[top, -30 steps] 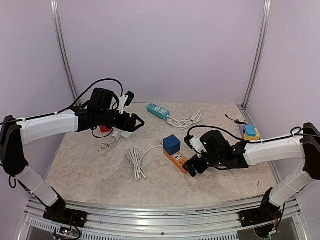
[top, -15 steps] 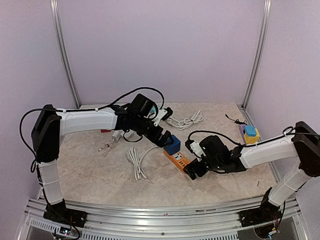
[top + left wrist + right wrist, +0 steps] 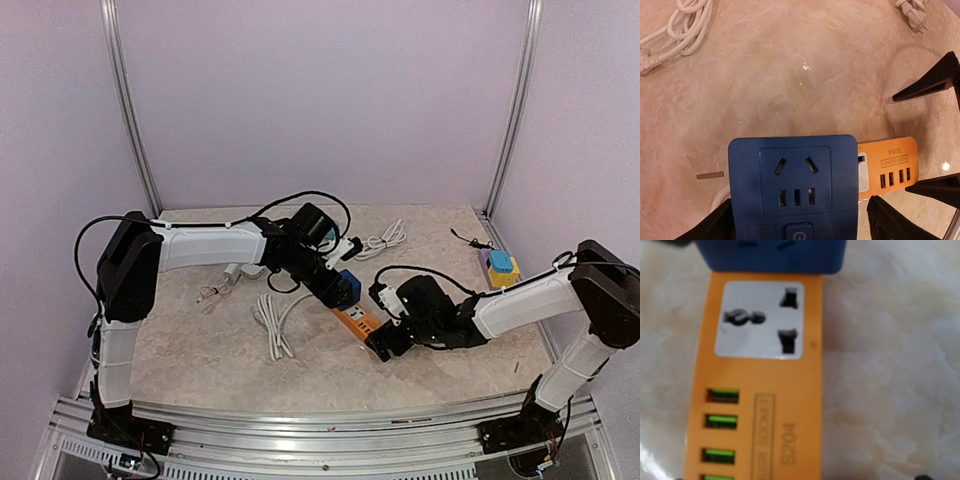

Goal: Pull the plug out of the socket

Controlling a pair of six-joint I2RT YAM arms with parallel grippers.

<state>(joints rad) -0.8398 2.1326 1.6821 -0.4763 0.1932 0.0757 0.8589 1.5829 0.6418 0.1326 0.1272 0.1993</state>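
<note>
A blue cube-shaped plastic adapter plug [image 3: 794, 175] sits on one end of an orange plastic power strip [image 3: 887, 162]. The left gripper [image 3: 799, 204] straddles the cube with its jaws spread. A slim gap shows on one side, while the other finger may be against the cube; the edge of the view makes this hard to tell. The right gripper [image 3: 376, 342], jaws wide, crowds the strip's opposite end and closes off that approach. Beyond the cube, the beige marbled tabletop [image 3: 805, 65] lies bare up to a bundled white cable [image 3: 690, 25]. A looped white cable [image 3: 270, 325] lies near the strip's left side. To the right of the strip, the right gripper and its arm lie between it and a small multicoloured block [image 3: 498, 266].
</note>
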